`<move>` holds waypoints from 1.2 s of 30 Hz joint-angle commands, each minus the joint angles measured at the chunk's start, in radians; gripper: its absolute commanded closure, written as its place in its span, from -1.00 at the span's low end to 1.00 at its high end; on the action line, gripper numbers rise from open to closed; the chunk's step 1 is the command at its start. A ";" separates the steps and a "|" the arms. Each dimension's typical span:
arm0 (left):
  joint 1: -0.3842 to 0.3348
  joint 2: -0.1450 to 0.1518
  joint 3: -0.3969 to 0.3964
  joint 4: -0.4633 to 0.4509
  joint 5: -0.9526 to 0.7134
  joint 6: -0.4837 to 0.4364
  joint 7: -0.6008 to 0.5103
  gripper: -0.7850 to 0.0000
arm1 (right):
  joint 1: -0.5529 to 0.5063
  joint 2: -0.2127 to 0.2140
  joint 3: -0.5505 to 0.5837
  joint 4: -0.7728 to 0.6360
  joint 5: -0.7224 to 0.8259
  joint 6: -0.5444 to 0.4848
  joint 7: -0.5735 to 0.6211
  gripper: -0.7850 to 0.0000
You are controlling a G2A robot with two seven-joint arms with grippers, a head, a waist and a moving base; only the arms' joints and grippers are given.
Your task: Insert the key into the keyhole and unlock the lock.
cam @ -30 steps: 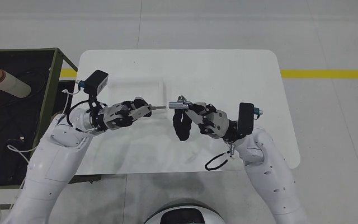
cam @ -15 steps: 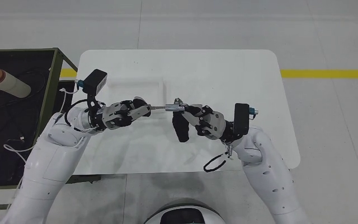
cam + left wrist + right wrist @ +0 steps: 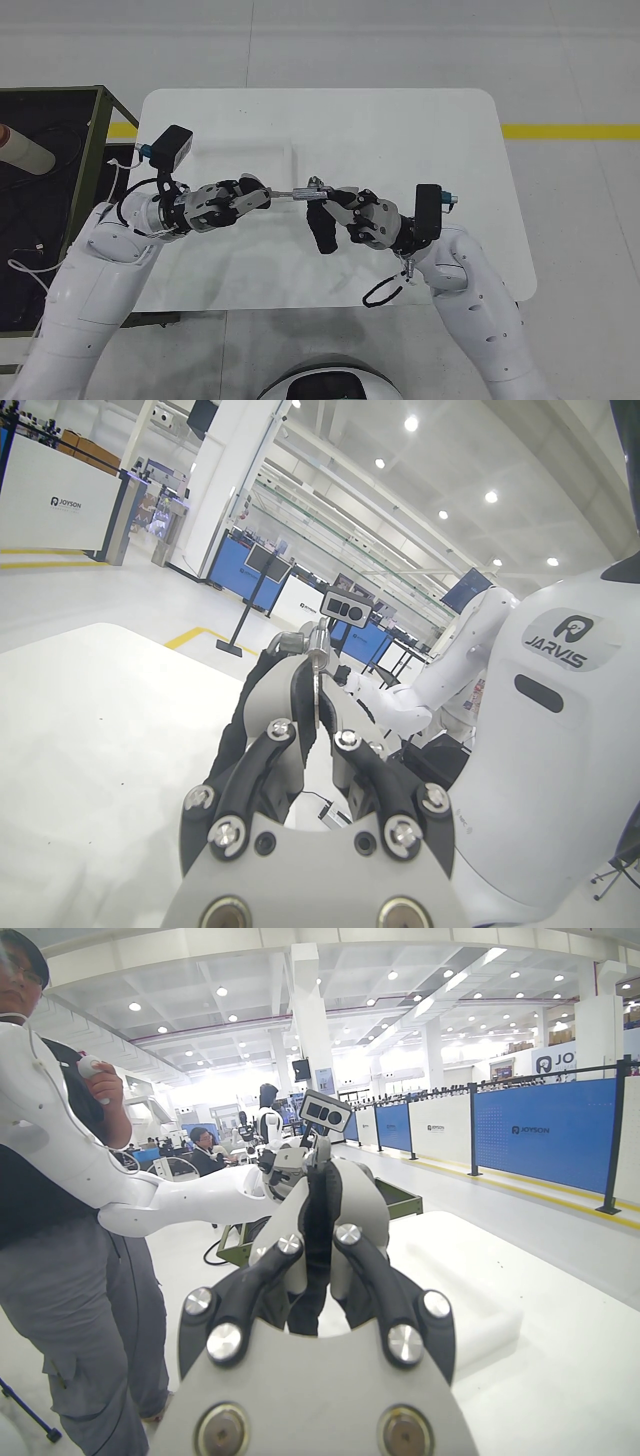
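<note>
The left gripper (image 3: 312, 672) pinches the key (image 3: 317, 705) tight, up above the white table (image 3: 400, 130). The key's tip meets the small silver lock (image 3: 312, 642); I cannot tell how deep it goes. The right gripper (image 3: 335, 196) squeezes the lock from the other side.
</note>
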 commanded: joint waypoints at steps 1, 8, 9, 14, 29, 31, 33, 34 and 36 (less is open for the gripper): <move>0.000 0.000 0.002 0.002 0.003 0.000 0.000 1.00 | 0.002 0.000 -0.001 0.001 0.003 -0.001 0.003 1.00; -0.009 -0.003 0.015 0.005 0.005 0.000 0.000 1.00 | 0.006 -0.001 -0.005 0.006 0.012 -0.003 0.015 1.00; -0.009 -0.004 0.017 0.006 0.005 0.000 0.000 1.00 | 0.006 -0.002 -0.005 0.006 0.010 -0.001 0.016 1.00; -0.019 -0.008 0.037 0.017 0.017 0.000 0.000 1.00 | 0.004 -0.003 -0.008 0.009 -0.003 0.003 0.011 1.00; -0.019 -0.012 0.069 0.036 -0.015 0.007 -0.007 1.00 | 0.001 -0.003 -0.004 0.003 -0.025 0.004 0.014 1.00; -0.019 -0.012 0.069 0.036 -0.015 0.007 -0.007 1.00 | 0.001 -0.003 -0.004 0.003 -0.025 0.004 0.014 1.00; -0.012 -0.010 0.046 -0.002 0.084 0.007 -0.007 1.00 | 0.001 -0.003 -0.004 0.003 -0.025 0.004 0.014 1.00; -0.002 -0.010 0.025 -0.023 0.148 0.000 0.008 1.00 | -0.013 -0.003 -0.004 -0.004 -0.019 0.018 0.012 1.00; 0.018 -0.016 -0.008 -0.081 0.267 0.000 0.059 1.00 | -0.036 -0.001 0.002 -0.024 -0.004 0.051 0.032 1.00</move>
